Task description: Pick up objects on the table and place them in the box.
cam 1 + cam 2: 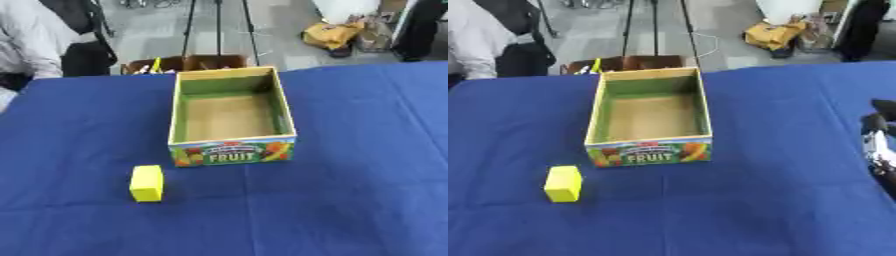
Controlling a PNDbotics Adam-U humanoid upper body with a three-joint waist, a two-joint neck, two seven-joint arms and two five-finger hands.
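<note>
A yellow block point(147, 183) lies on the blue tablecloth, just left of and in front of the box. The open-topped box point(231, 152) has green inner walls, a bare brown floor and a front panel that reads FRUIT; nothing lies inside it. Part of my right hand point(878, 140) shows at the right edge of the right eye view, well above the cloth and well to the right of the box, far from the block. My left hand is out of both views.
The blue-covered table point(350, 200) fills the view. Behind its far edge stands a brown crate point(188, 63) with small items, tripod legs and bags on the floor. A person stands at the far left corner.
</note>
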